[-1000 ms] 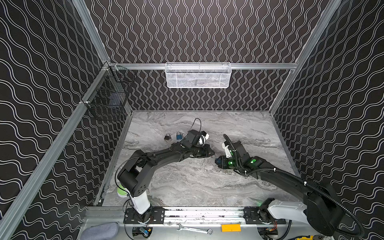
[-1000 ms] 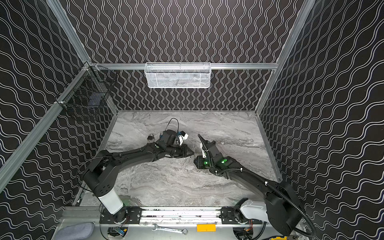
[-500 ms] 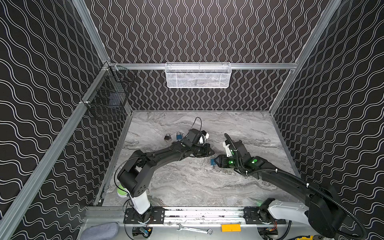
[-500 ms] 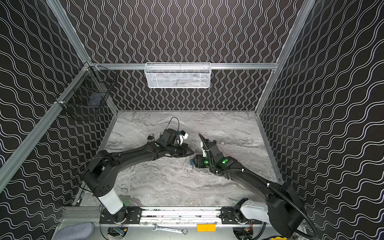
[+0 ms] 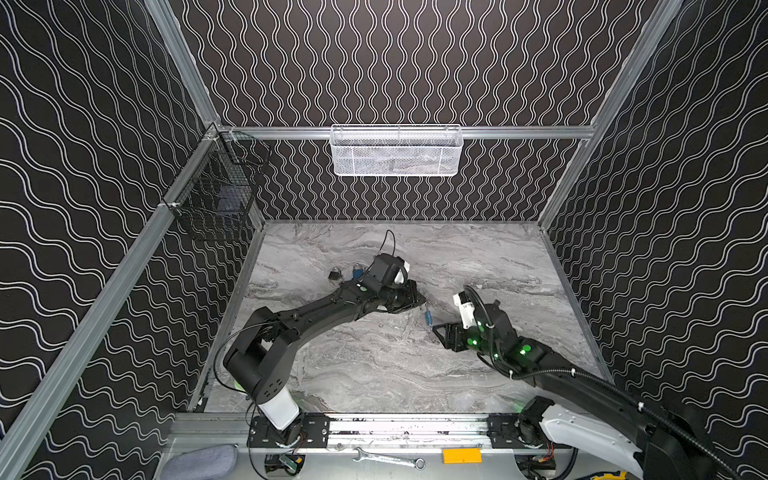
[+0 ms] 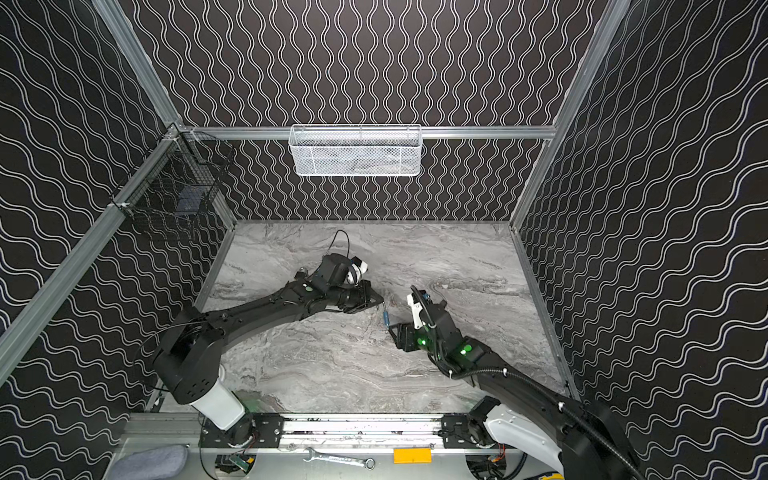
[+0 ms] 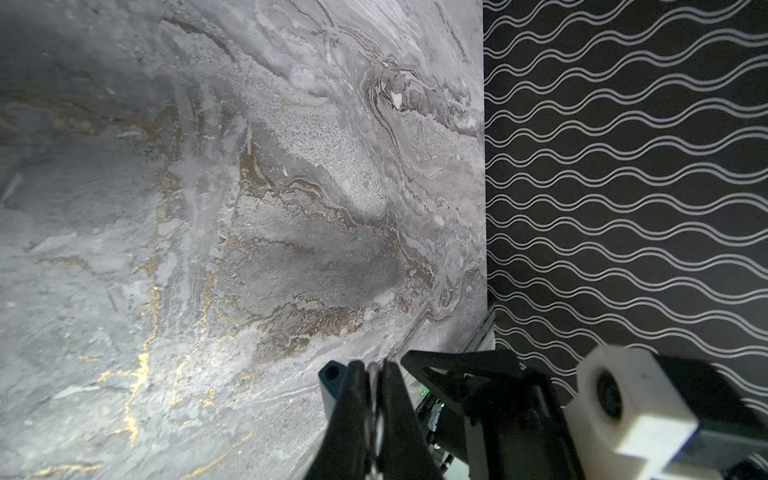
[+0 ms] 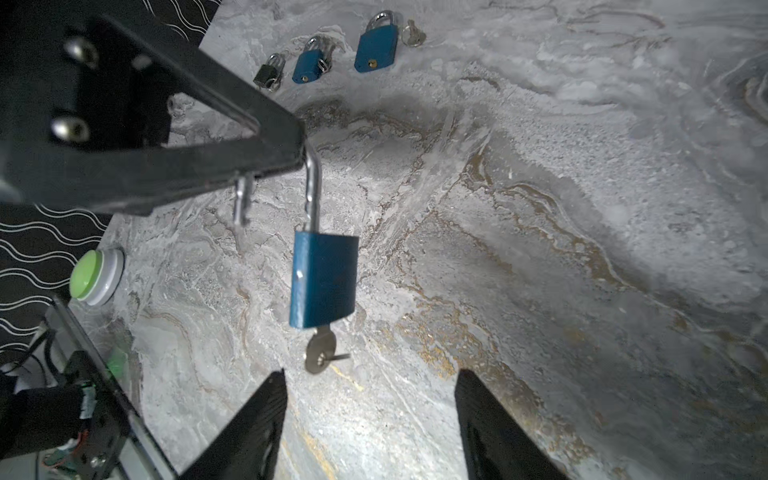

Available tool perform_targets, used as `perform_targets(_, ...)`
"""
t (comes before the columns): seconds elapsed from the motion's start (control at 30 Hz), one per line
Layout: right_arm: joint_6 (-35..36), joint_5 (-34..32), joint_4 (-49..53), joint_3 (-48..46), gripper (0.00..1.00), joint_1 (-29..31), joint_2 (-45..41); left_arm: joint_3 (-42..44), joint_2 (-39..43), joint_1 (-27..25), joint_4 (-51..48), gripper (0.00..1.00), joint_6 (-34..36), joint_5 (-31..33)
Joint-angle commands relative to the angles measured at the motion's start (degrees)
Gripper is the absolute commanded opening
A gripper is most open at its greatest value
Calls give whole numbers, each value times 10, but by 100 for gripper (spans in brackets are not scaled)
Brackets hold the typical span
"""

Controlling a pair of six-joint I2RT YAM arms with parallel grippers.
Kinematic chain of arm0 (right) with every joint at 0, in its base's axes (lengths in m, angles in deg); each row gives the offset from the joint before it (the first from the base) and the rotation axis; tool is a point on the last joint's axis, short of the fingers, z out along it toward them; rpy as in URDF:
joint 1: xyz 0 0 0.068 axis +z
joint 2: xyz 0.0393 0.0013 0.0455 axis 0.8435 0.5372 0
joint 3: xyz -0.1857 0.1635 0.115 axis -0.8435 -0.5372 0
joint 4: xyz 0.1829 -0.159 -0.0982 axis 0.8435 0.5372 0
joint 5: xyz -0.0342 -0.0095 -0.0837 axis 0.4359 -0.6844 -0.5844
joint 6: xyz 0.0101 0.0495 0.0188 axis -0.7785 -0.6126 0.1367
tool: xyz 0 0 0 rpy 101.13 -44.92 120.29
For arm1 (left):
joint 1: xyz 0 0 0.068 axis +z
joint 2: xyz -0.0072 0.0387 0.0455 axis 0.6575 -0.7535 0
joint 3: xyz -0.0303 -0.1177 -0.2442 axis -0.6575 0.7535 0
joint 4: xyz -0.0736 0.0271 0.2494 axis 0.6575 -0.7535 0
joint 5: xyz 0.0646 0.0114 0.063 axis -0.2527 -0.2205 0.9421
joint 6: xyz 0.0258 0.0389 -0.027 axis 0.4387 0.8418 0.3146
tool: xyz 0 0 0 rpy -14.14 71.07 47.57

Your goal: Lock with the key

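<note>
In both top views one blue padlock (image 5: 428,320) hangs above the table (image 5: 374,365) from the closed left gripper (image 5: 421,302). The right wrist view counts four padlocks: this one, pinched by its open shackle (image 8: 311,187) with one key (image 8: 319,353) in it, and three other padlocks (image 8: 374,48) lying flat; the right gripper (image 8: 370,376) gapes wide, empty.

Take the marble tabletop (image 5: 374,374) as your reference. Behind it, the white mesh basket (image 5: 395,151) hangs on the rear rail; above its rear left corner hangs the black wire basket (image 5: 216,199). In front of it lie a grey cloth (image 5: 199,461), a wrench (image 5: 388,458) and an orange block (image 5: 461,455). A green button (image 8: 89,276) sits on its front left corner.
</note>
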Motion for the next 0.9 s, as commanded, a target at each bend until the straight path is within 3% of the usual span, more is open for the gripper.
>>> perform_targets(0.0,48,-90,-141,-45,66,31,-28,8,6,0,39,0,-81,4)
perform_targets(0.27,141,-262,-251,-57,66,151,20,0,23,2,35,0,-111,7)
perform_targets(0.4,161,-330,-287,-56,65,172,60,0,20,3,44,0,-115,-1)
perform_targets(0.87,156,-347,-336,-64,58,169,97,13,38,5,45,0,-112,-6)
